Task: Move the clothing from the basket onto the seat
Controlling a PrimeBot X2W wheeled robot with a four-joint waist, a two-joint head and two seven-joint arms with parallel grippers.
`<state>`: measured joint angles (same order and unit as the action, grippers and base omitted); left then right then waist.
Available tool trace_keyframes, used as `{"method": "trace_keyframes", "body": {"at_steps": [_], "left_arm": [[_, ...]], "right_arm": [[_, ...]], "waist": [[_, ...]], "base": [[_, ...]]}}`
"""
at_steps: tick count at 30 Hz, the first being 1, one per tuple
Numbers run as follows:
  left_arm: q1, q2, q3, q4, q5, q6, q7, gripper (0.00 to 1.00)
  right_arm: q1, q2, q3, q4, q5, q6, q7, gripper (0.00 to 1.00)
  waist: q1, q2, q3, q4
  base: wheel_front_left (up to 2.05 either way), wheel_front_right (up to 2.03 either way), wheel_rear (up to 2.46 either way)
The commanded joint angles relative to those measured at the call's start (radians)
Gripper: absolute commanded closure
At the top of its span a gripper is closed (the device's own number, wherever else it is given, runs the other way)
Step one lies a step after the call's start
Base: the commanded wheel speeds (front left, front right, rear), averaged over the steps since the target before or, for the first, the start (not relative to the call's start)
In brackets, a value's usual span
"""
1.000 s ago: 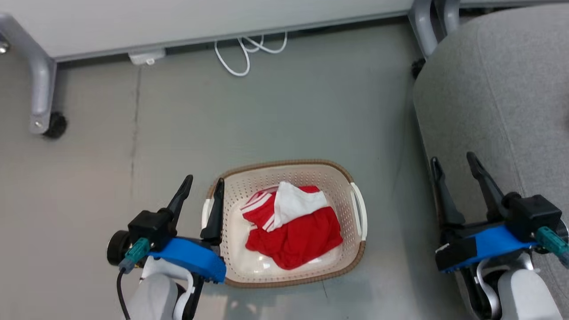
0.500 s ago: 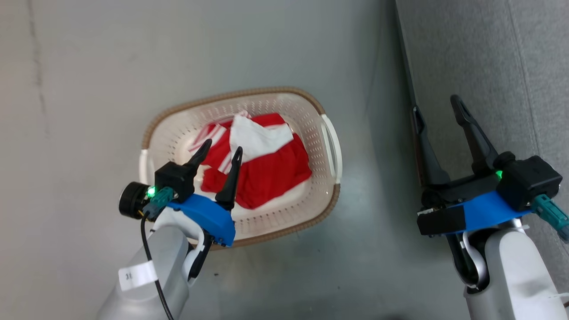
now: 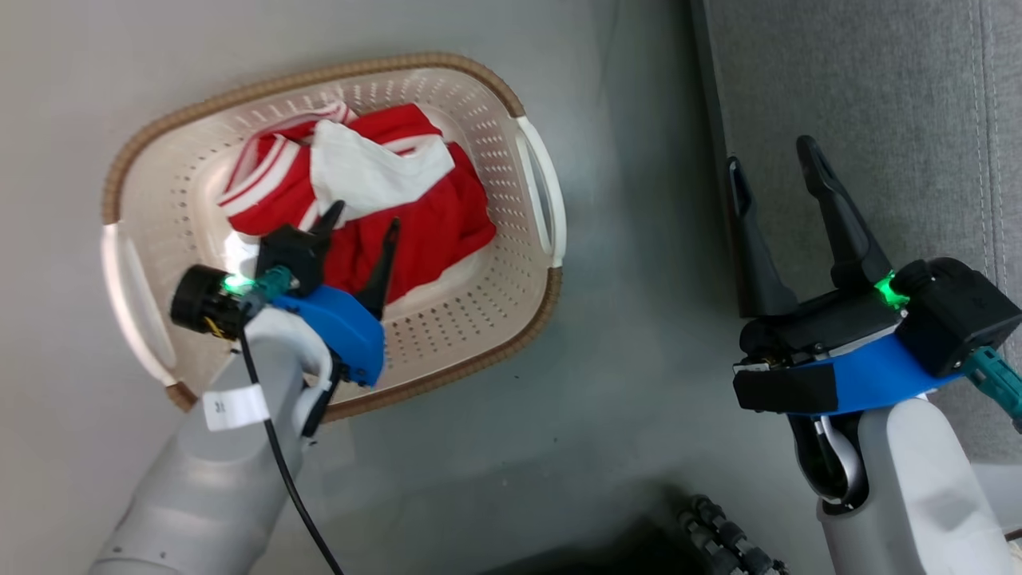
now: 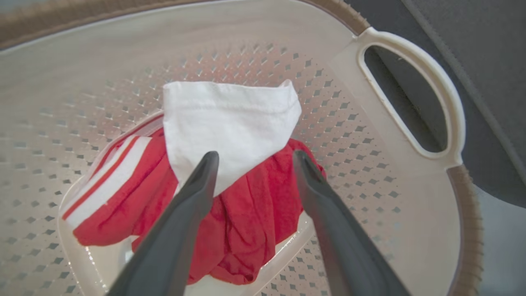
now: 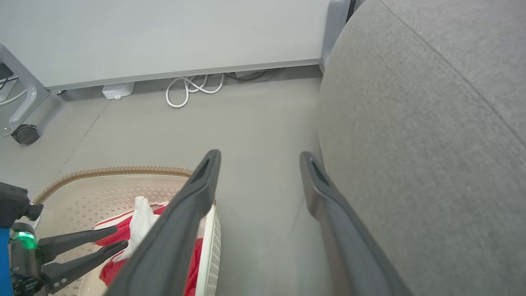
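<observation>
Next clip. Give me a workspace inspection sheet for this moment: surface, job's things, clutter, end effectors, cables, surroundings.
Surface: grey floor under the basket.
Job's things: clothing heaped in basket; seat beside it.
Clutter: small white box at partition panel foot.
End effectors: left end effector open over clothing; right end effector open beside seat.
Cables: white cable looped by partition panel; black cable on left arm.
Surroundings: castor.

Red clothing [image 3: 435, 228] (white-trimmed) in basket [image 3: 471, 323], near seat [image 3: 878, 96]
</observation>
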<state>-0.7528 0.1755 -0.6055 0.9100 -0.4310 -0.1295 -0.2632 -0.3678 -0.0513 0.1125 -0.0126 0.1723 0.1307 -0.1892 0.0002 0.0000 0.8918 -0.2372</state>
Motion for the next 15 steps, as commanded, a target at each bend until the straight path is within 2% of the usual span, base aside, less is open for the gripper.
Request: {"method": "trace_keyframes", "body": {"at_steps": [1, 10, 15], "left_arm": [[-0.028, 0.012, 0.003, 0.016, 0.007, -0.001, -0.002, 0.0], [-0.11, 0.021, 0.043, 0.108, 0.028, 0.045, -0.002, 0.0], [-0.147, 0.027, 0.071, 0.14, 0.042, 0.116, -0.002, 0.0]], "right_arm": [[-0.024, 0.001, 0.005, -0.004, 0.01, 0.0, -0.011, 0.0], [-0.023, 0.001, 0.036, 0.0, 0.042, 0.0, -0.036, 0.0], [-0.023, 0.001, 0.05, 0.007, 0.051, 0.0, -0.048, 0.0]], "waist": [[-0.0002, 0.0, 0.034, -0.029], [-0.0002, 0.0, 0.097, -0.059], [-0.0002, 0.0, 0.118, -0.066]], "base": [[0.0, 0.0, 0.0], [0.0, 0.0, 0.0], [0.0, 0.0, 0.0]]}}
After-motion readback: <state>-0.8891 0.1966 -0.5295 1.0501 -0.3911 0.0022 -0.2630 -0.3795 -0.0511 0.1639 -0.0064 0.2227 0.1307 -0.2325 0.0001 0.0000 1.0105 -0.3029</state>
